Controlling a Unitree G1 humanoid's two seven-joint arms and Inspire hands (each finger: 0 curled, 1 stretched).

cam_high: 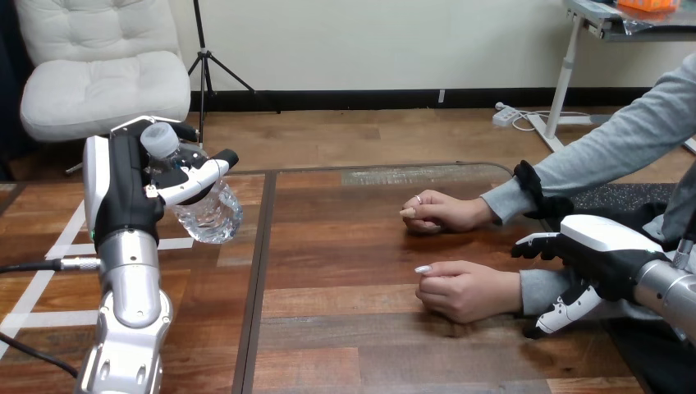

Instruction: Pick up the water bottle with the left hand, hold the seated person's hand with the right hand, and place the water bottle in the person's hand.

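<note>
Left arm (131,320) nearest: its left hand (123,193) grips the water bottle (212,215), held aloft. Right hand (607,250) lies against the person's nearer wrist (529,287); whether it clasps I cannot tell. Steady that wrist first, then carry the bottle across.

The head camera looks forward and down across the wooden table (353,238), close over its near part.

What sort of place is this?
Likely an indoor bench for human-robot handover trials: a wooden table, a person's hands resting on it at the right, and the robot's left hand gripping a bottle above its left side.
</note>
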